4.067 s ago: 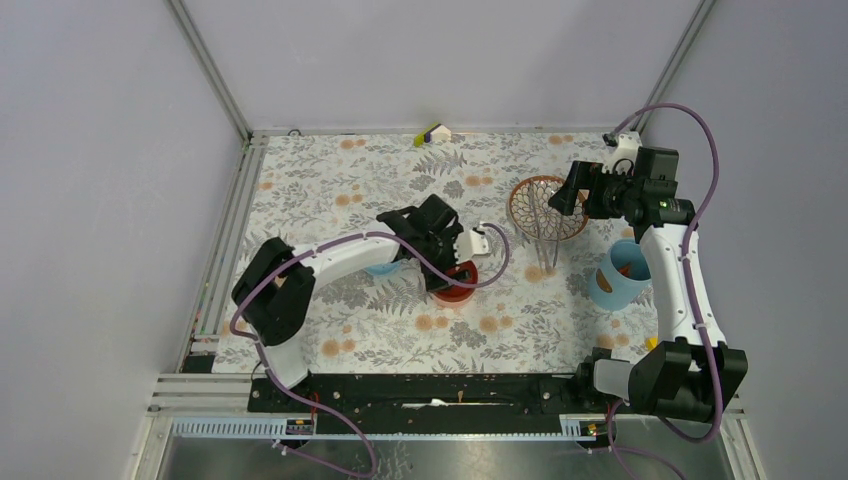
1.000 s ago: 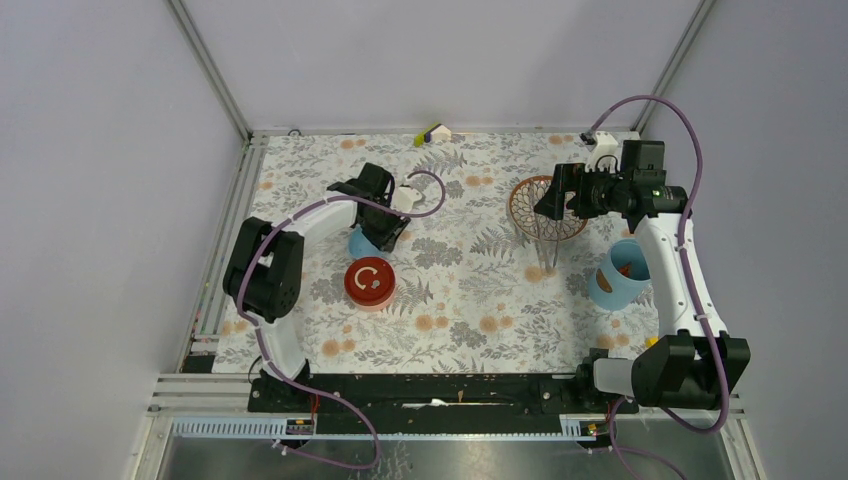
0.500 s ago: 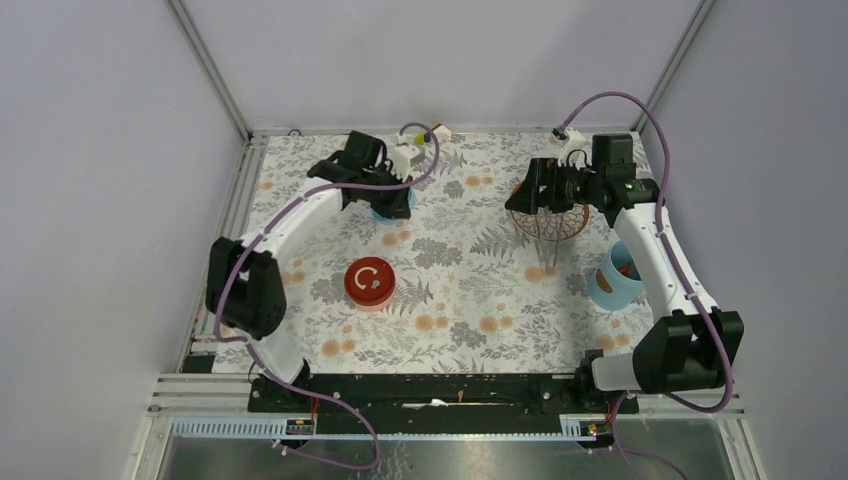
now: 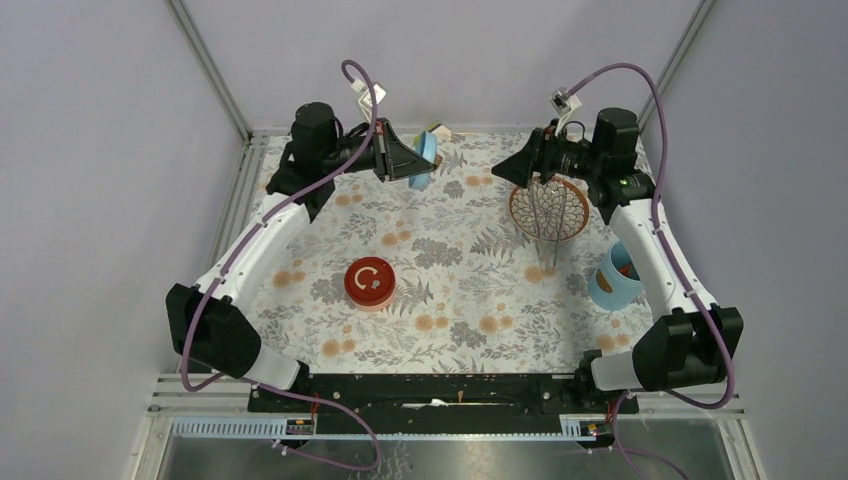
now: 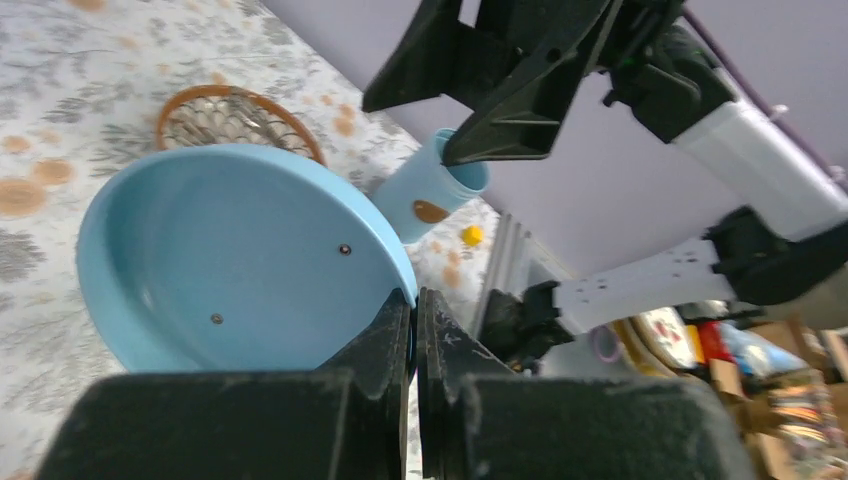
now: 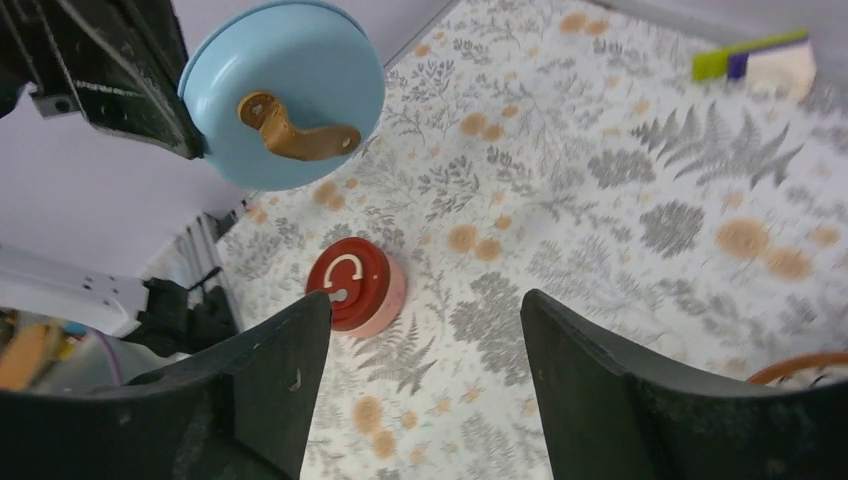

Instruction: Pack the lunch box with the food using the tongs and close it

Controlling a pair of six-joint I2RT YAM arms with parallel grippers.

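Now that the left tool (image 5: 414,305) has clamped narrow on the rim of the light-blue round disc (image 5: 230,260) and raised it off the counter (image 4: 460,290), facing the wide, empty right tool (image 6: 425,300), a handover of this lunch-box lid seems likely.

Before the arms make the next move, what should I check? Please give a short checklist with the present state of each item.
1. Left gripper shut on the rim of the light-blue round disc: ok.
2. Disc lifted off the flowered table: ok.
3. Right gripper open and empty: ok.
4. Slim silvery metal tongs in a gripper: not ok; they lie at the wide brown-rimmed patterned dish.
5. What the light-blue cylindrical shell holds: cannot tell.
6. Small salmon-pink bowl upright on the table: ok.
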